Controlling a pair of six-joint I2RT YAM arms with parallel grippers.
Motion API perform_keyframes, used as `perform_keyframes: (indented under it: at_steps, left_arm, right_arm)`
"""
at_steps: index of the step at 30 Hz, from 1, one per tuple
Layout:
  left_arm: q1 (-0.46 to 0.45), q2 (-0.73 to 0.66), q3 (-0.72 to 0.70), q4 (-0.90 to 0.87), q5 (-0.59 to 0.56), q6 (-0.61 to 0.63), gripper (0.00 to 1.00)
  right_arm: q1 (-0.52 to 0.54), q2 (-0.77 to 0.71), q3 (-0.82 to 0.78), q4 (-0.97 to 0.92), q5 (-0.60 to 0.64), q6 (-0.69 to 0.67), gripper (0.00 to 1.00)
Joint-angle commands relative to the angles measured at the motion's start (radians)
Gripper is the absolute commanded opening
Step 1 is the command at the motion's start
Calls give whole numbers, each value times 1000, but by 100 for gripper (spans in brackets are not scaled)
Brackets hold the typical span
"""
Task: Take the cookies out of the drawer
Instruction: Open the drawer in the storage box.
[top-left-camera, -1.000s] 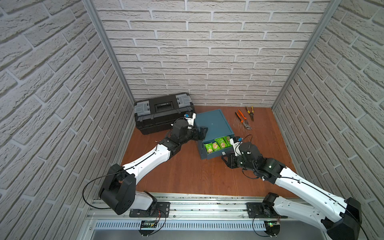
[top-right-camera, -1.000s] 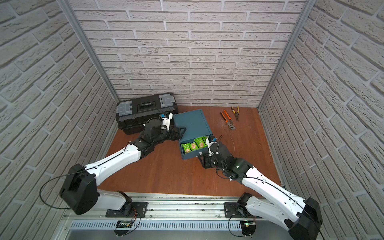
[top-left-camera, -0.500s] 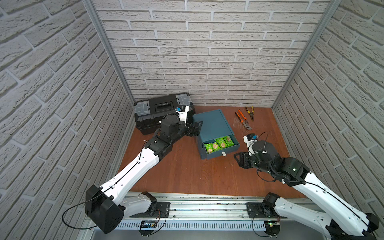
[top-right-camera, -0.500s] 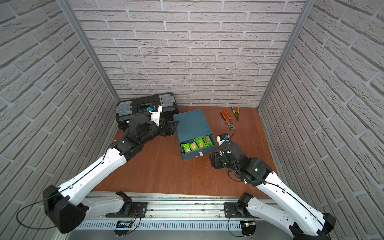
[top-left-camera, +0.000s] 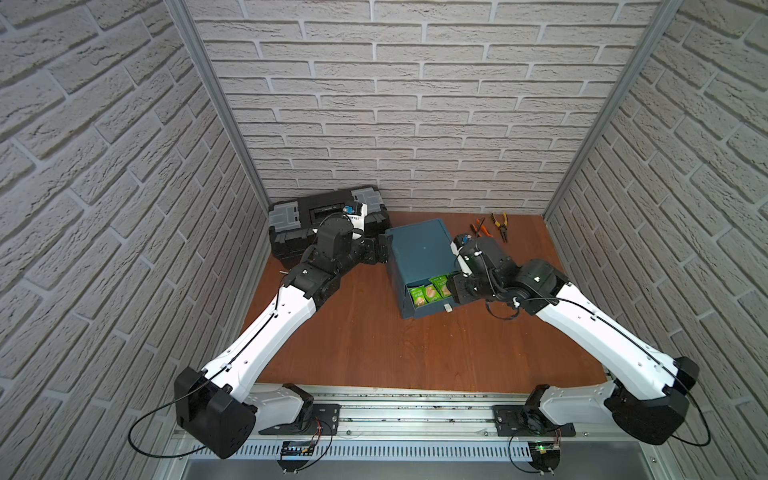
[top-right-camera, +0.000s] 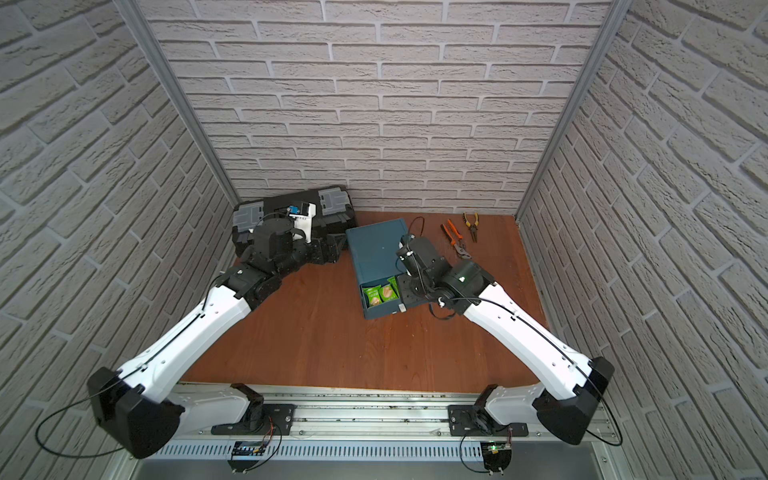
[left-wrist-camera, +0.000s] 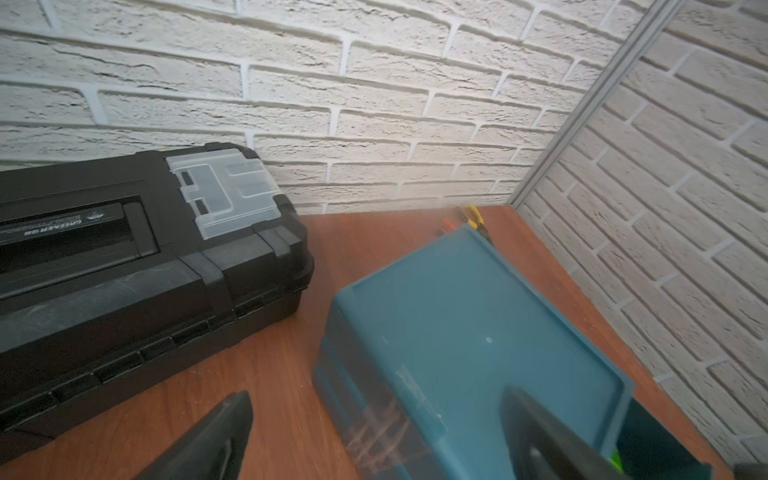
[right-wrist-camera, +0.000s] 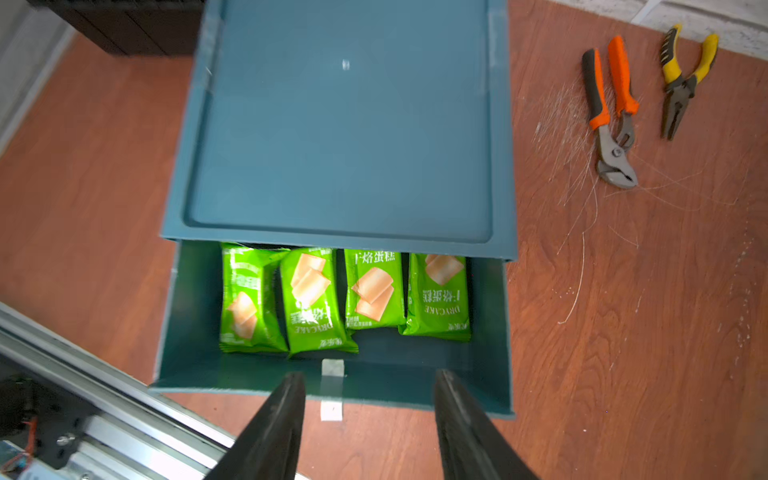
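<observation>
Arm outstretched, the right claw (right-wrist-camera: 370, 374) hangs spread and empty over the teal plastic drawer (right-wrist-camera: 488, 324) of glossy green cookies (right-wrist-camera: 311, 299); the left claw (left-wrist-camera: 378, 390) gapes too.

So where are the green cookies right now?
In the right wrist view, the green cookies lie side by side in the open blue drawer, just ahead of the right claw.

A black toolbox (top-left-camera: 307, 210) with clear latches sits far left on the wooden tabletop (top-left-camera: 374, 340), against the brick back wall (top-left-camera: 415, 104). Far right lie orange-handled pliers (right-wrist-camera: 614, 151) and, just beside them on their right, yellow-handled pliers (right-wrist-camera: 679, 87), apart, amid fine scratches.
</observation>
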Motion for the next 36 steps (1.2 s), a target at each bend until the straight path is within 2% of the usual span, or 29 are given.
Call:
perform_keyframes:
  at_steps: [1, 6, 10, 14, 22, 29, 36]
  left_arm:
    - [30, 50, 24, 100, 43, 20, 98]
    - [36, 159, 103, 73, 93, -39, 98]
    - [35, 237, 169, 10, 137, -90, 99]
    - [34, 253, 201, -11, 129, -104, 99]
    - [39, 324, 313, -120, 192, -103, 99]
    - [38, 403, 356, -113, 243, -145, 98]
    - [40, 474, 390, -106, 287, -170, 99]
  right_arm:
    - [5, 10, 16, 56, 52, -46, 55]
    - [-27, 102, 162, -2, 43, -42, 54]
    - [-80, 183, 247, -34, -83, -44, 54]
    - [-92, 229, 290, -71, -155, -22, 53]
    - [-91, 177, 274, -168, -230, 23, 52]
    - [-88, 156, 229, -221, -274, 9, 52]
    - [-88, 177, 184, -179, -263, 1, 54]
